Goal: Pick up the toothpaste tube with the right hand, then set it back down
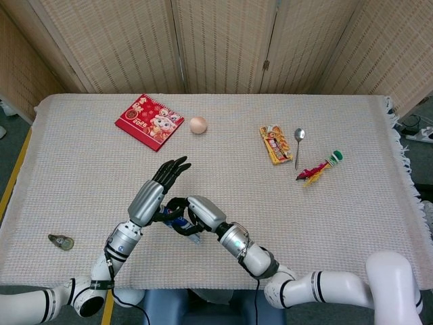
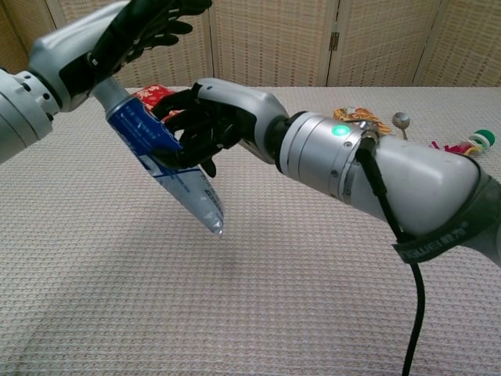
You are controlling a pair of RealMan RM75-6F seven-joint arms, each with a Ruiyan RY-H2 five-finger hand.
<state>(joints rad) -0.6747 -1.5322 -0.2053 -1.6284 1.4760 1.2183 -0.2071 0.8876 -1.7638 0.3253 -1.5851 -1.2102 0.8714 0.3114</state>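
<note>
You have the table (image 1: 352, 223) under its woven cloth as your landmark, and both arms reach over its near edge. Your right hand (image 2: 205, 121) is clamped around the middle of the toothpaste tube (image 2: 160, 153), which hangs in the air above the near-left part of the table, cap end up toward the left hand and flat crimped tail pointing down at the cloth without touching it. Your left hand (image 2: 129, 35) holds nothing, fingers spread, just above the tube's cap end; whether it brushes the cap cannot be told. The tube looks light and soft-walled, with a slick printed skin, so squeeze gently at the fuller middle where you hold it, not the thin tail, which would fold. For the set-down, expect the tail to meet the cloth first and the tube to tip flat. Farther back on the table lie a red booklet (image 1: 149, 121), a snack packet (image 1: 275, 143), a spoon (image 1: 298, 145) and an egg (image 1: 198, 124).
</note>
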